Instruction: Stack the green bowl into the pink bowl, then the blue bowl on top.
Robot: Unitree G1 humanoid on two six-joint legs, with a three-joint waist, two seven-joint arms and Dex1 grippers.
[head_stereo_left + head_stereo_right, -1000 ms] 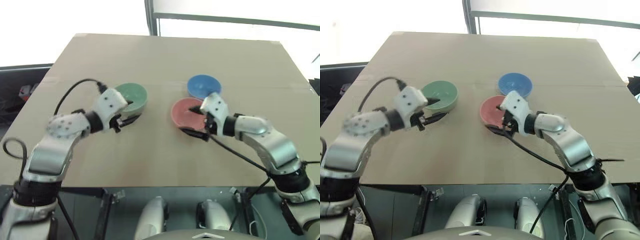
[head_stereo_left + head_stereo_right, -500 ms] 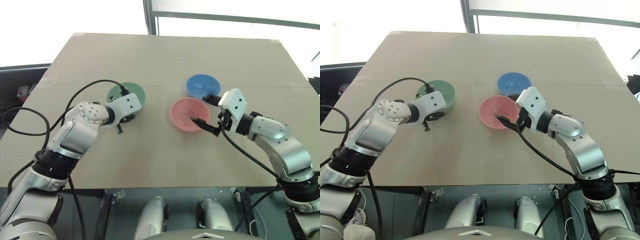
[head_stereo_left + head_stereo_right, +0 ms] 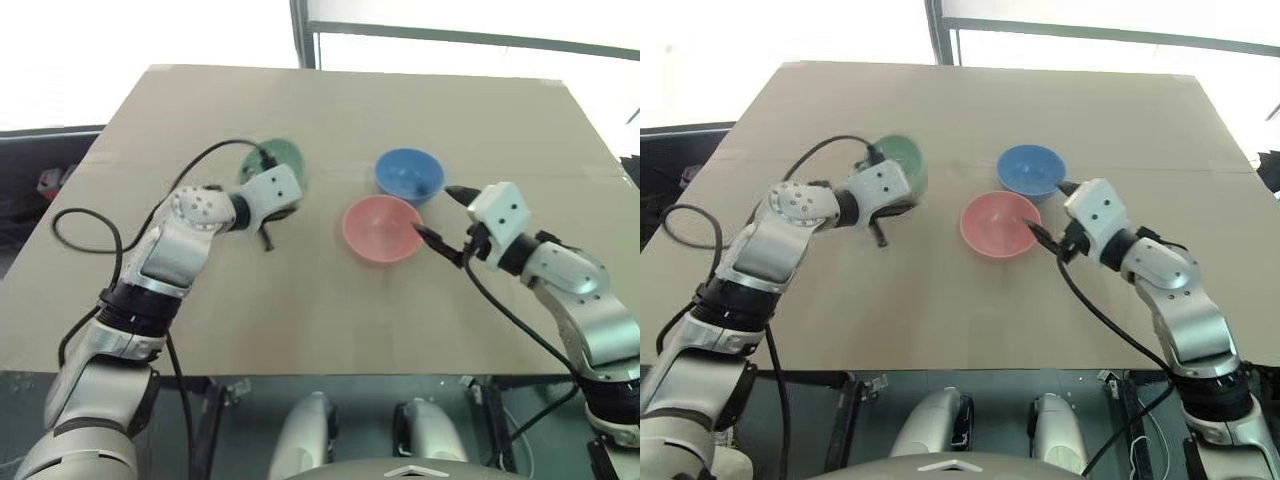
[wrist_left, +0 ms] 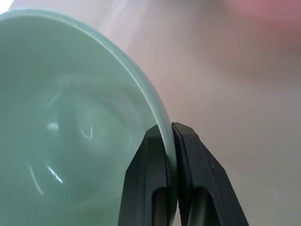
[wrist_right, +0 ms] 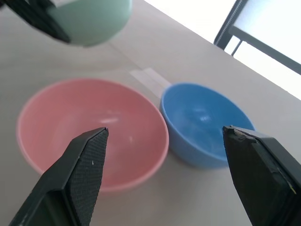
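Plastic, thin-walled and probably light but slippery, the green bowl (image 4: 70,117) is pinched at its rim by the left gripper's (image 4: 168,136) clamped jaws, seemingly lifted off the tabletop (image 3: 330,120) left of the pink bowl (image 3: 381,228), while the right gripper's (image 3: 446,218) jaws are held apart beside it.

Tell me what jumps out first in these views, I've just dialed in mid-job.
The green bowl stands out: the left hand has its fingers shut on the bowl's rim and holds it tilted, on the table's left half. Near the middle, the pink bowl sits empty with the blue bowl close behind it. The right hand waits open just right of the pink bowl.
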